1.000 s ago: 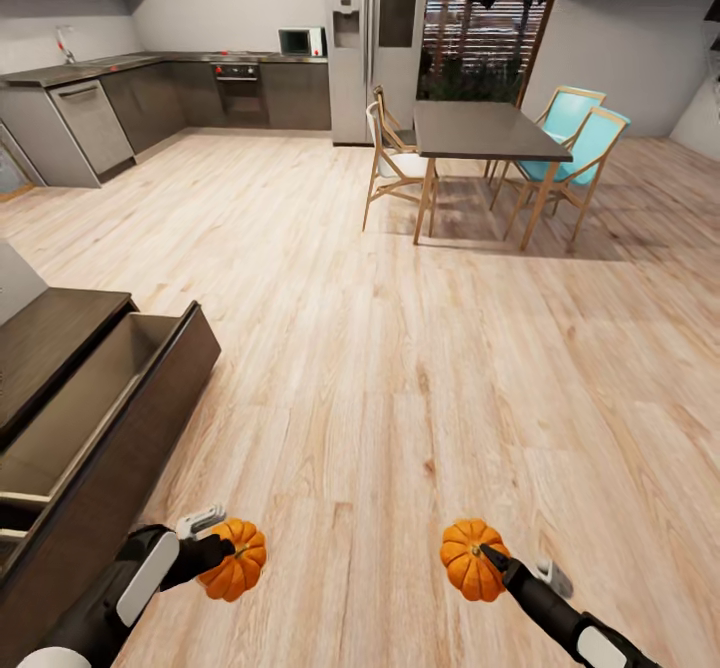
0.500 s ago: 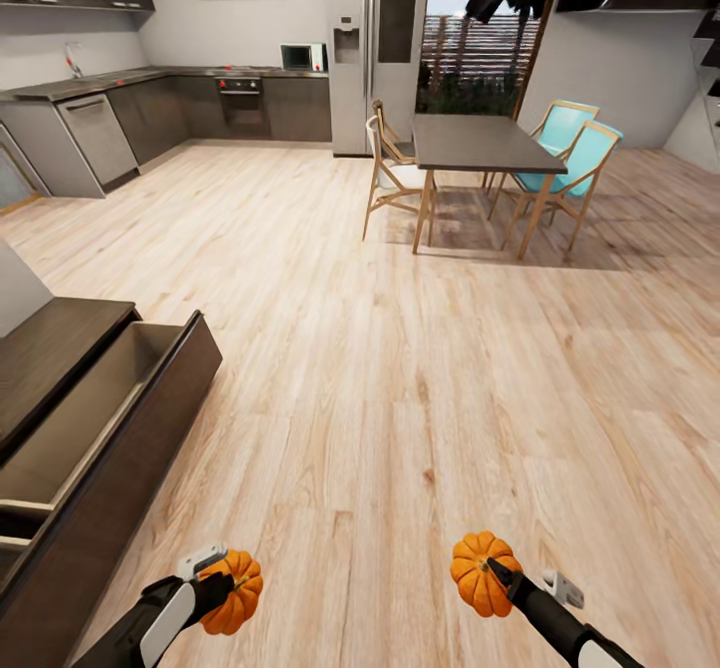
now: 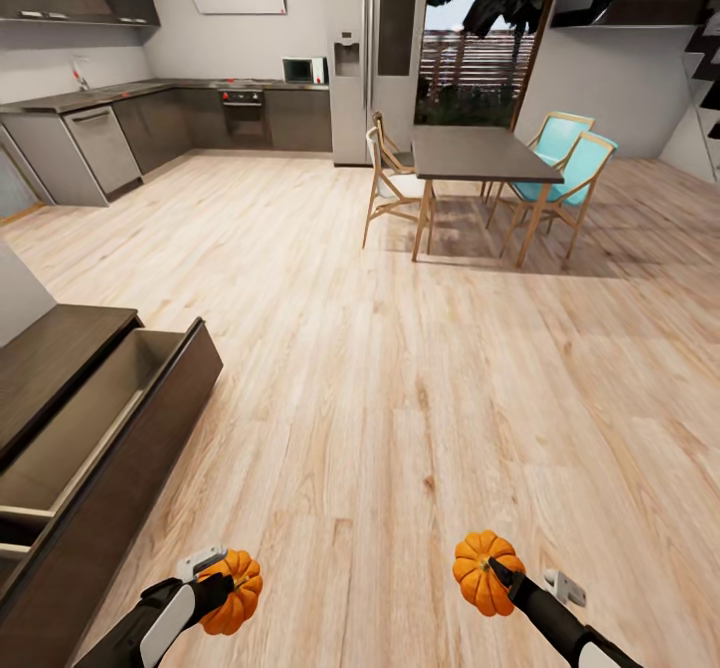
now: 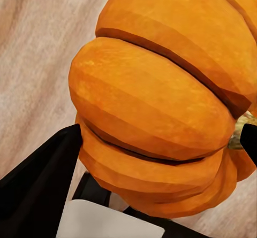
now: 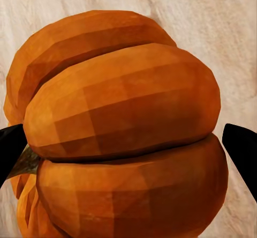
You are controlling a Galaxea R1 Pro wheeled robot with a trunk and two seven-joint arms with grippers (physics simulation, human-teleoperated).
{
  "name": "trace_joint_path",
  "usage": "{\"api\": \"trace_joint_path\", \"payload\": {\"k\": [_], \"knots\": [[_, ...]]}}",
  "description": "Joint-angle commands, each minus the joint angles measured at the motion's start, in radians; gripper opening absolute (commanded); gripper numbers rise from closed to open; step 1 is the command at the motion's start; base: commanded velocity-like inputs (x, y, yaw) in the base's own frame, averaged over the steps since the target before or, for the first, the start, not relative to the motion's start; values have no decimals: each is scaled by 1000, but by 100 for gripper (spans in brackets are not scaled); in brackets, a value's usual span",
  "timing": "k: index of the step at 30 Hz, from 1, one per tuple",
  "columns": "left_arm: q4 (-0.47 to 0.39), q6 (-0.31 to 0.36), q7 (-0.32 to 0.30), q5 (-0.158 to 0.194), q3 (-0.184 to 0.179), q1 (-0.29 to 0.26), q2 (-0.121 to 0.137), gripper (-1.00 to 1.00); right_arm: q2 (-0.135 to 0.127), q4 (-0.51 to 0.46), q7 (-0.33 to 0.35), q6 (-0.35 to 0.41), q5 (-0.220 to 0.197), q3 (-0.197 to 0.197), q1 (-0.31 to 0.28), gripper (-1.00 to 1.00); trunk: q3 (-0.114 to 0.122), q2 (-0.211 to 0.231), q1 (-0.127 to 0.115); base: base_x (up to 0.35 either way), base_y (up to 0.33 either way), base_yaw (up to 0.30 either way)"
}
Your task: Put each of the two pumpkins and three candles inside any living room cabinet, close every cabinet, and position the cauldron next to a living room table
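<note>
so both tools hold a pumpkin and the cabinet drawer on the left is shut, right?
Not quite. Each tool does hold a pumpkin: left tool on the left pumpkin, right tool on the right pumpkin. But the head view shows the cabinet drawer pulled open.

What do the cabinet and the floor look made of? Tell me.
The cabinet looks like dark-brown wood or veneer, matte, with faint grain on its top; its open drawer is lined pale beige. The floor looks like light wood planks, with streaked grain and plank seams. It could equally be laminate.
</note>
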Motion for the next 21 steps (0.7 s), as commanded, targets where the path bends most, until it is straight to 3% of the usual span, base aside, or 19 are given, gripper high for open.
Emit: {"api": "trace_joint_path", "payload": {"k": [1, 21], "knots": [[-2, 2, 10, 12, -9, 0, 2, -100, 0, 2, 0, -7, -3, 5, -1, -100, 1, 0, 0, 0, 0, 0], [-1, 0, 8, 14, -35, 1, 2, -100, 0, 9, -3, -13, -3, 5, -1, -100, 34, 0, 0, 2, 0, 0]]}}
